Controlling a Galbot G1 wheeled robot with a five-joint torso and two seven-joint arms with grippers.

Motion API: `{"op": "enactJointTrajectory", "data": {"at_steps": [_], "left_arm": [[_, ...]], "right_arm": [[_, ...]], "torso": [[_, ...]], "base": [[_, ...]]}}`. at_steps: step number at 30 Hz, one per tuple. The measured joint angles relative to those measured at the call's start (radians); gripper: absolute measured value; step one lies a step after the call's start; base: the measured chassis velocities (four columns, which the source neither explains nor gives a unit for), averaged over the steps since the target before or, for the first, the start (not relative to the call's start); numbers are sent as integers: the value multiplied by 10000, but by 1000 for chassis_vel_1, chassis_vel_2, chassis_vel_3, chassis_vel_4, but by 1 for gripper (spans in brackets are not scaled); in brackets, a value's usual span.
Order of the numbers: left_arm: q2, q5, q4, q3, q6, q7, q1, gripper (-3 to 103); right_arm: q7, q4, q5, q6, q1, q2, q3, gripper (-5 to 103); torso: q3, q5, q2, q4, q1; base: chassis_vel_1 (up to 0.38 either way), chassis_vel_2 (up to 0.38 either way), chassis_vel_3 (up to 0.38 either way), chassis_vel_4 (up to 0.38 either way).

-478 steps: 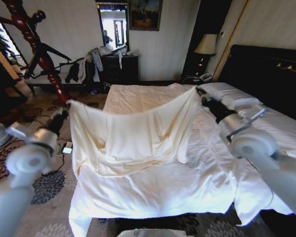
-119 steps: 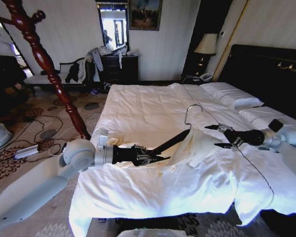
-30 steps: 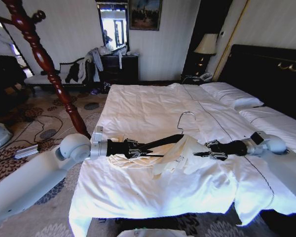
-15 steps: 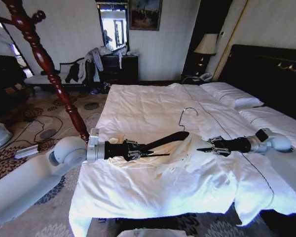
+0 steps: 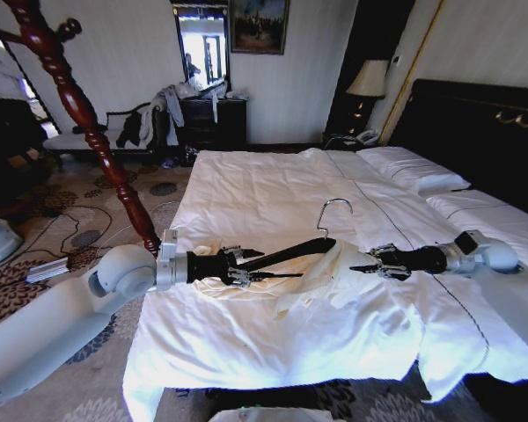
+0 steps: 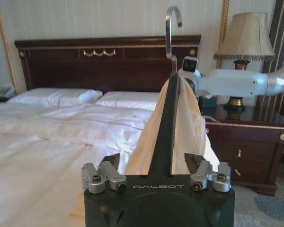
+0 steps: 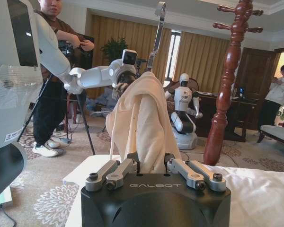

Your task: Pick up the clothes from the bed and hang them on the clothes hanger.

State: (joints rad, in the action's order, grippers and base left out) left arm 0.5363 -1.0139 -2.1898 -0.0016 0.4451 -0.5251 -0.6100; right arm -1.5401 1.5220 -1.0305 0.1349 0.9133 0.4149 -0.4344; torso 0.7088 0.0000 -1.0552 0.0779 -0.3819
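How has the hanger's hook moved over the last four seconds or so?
Yes. The hanger hook has shifted toward the robot's left and slightly lower, measured against the bed's duvet seam; left claw is open around its end.

We cannot see the far shoulder of the clothes hanger [image 5: 286, 253] beneath the clothes [image 5: 321, 272], nor tell from the head view how the right end effector [image 5: 359, 267] meets that fabric.

striped pale walls, a patterned carpet [image 5: 35, 264], a framed painting [image 5: 259, 25] (above a dark dresser [image 5: 213, 121]), an unlit bedside lamp [image 5: 368, 81].
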Motion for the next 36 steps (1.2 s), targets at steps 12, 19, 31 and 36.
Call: {"op": "enactJointTrajectory", "data": {"at_steps": [12,19,31,36], "left_arm": [[483,-1819,231,-1628,-248,723,192,100],[901,-2127,2095,-1710,76,5296,-145,100],[1767,2018,2945,-1080,-509,5435,-3421,100],[2105,2621,3580,-434,-430,5027,-2938,100]], "right_arm": [[12,-331,155,26,111,100,-40,20],[15,622,175,99,216,100,-411,20],[19,1087,229,199,87,354,-387,20],[20,1055,338,221,49,532,-229,20]], "torso": [[0,3,0,0,1],[1,-3,0,0,-1],[0,-3,0,-2,1],[0,2,0,1,1]], "base": [[0,0,0,0],[0,0,0,0],[0,0,0,0],[0,0,0,0]]}}
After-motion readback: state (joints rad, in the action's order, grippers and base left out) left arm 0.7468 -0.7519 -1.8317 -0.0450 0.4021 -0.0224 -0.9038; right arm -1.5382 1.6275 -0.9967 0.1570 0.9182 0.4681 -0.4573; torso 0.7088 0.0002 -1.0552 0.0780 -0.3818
